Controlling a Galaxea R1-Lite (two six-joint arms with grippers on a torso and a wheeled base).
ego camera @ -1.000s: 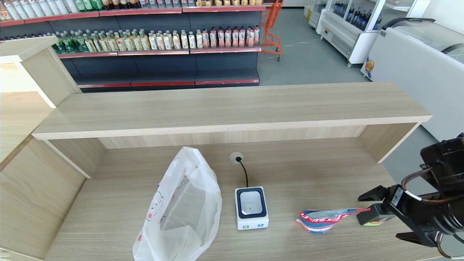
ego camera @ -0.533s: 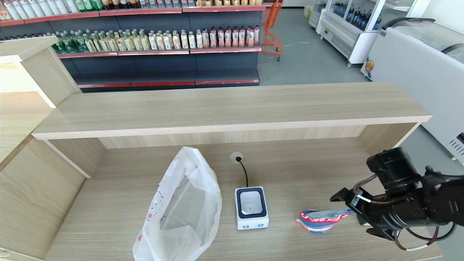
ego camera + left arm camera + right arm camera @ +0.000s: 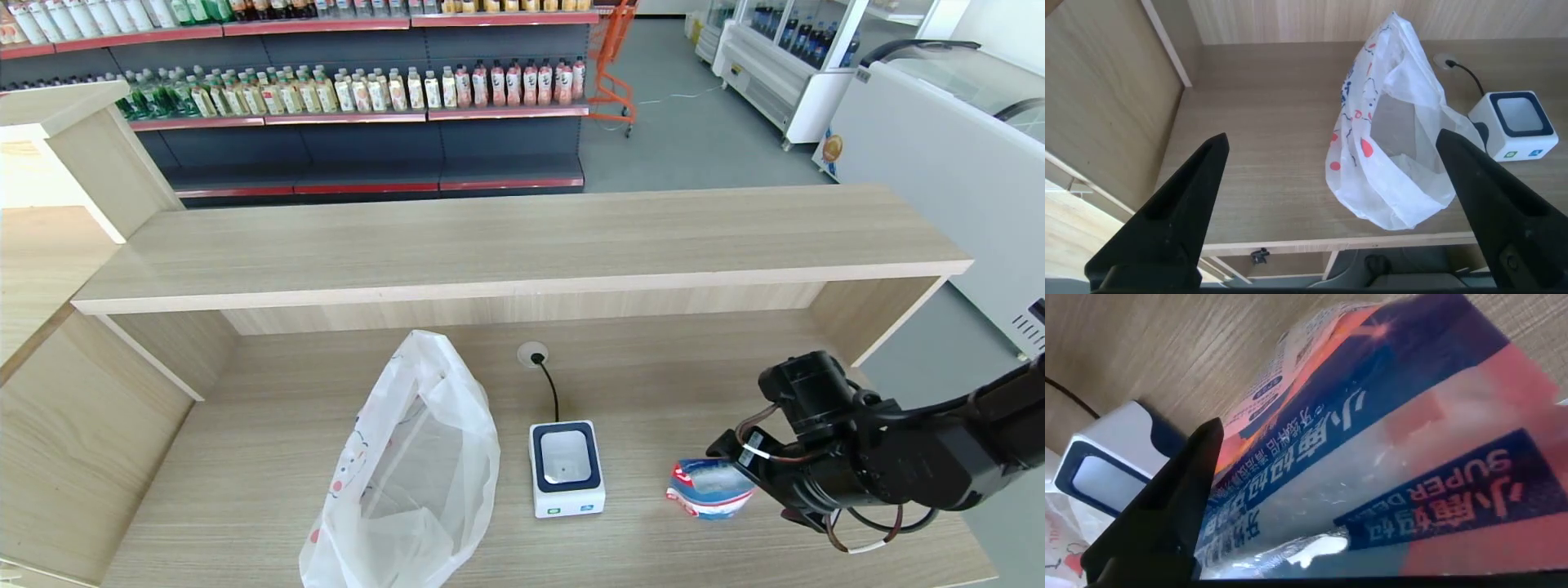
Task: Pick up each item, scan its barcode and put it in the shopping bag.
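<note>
Sweeping in from the counter's right end, the right gripper point(image 3: 758, 482) now sits over the right end of the packet point(image 3: 707, 488), which has not shifted on the wood.

Its jaws stand spread on either side of the packet and nothing is lifted yet. In the right wrist view the packet point(image 3: 1372, 457) lies flat beside 1 dark finger. The left gripper point(image 3: 1331, 139) hangs wide open and empty above the left part of the counter point(image 3: 694, 384).

Judged from how things lie, the job is at its start. The packet is unscanned, and the bag point(image 3: 408, 465) looks empty through its film. Grasp, scan and bagging are all left to do.

The packet lies near the front edge, toward the right end, so a push could slide it off. Bare wood separates it from the scanner point(image 3: 566, 467), a short and open path to the left. The bag stands just left of the scanner, slack and leaning, and a brush could tip it.

Behind the scanner a cable point(image 3: 549, 384) runs back to a hole. Farther back, the ledge point(image 3: 522, 237) overhangs the rear and limits height there.
</note>
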